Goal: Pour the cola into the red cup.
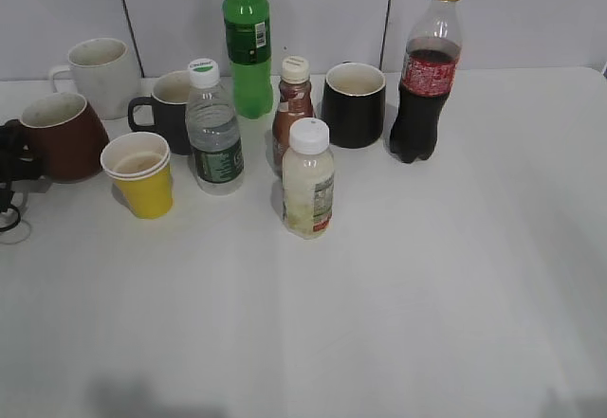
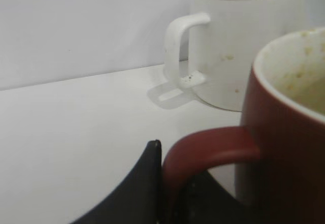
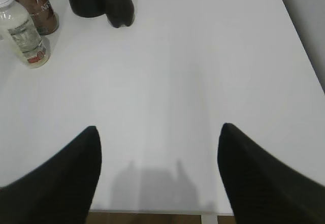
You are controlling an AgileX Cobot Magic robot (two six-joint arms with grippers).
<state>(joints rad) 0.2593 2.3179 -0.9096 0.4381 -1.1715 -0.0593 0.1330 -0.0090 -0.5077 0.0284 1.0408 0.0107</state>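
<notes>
The cola (image 1: 424,77), a tall clear bottle of dark liquid with a red label and pale cap, stands upright at the back right. Its base shows at the top of the right wrist view (image 3: 120,8). The red cup (image 1: 62,136) stands at the far left of the table. In the left wrist view the red cup (image 2: 289,153) fills the right side. My left gripper (image 2: 175,170) is shut on its handle, and also shows at the left edge of the exterior view (image 1: 11,151). My right gripper (image 3: 157,132) is open and empty above the table's front edge, well short of the cola.
A white mug (image 1: 100,72), two black mugs (image 1: 169,105) (image 1: 354,103), a yellow paper cup (image 1: 142,173), a water bottle (image 1: 213,129), a green bottle (image 1: 248,44), a small brown bottle (image 1: 292,105) and a pale drink bottle (image 1: 308,181) crowd the space between cup and cola.
</notes>
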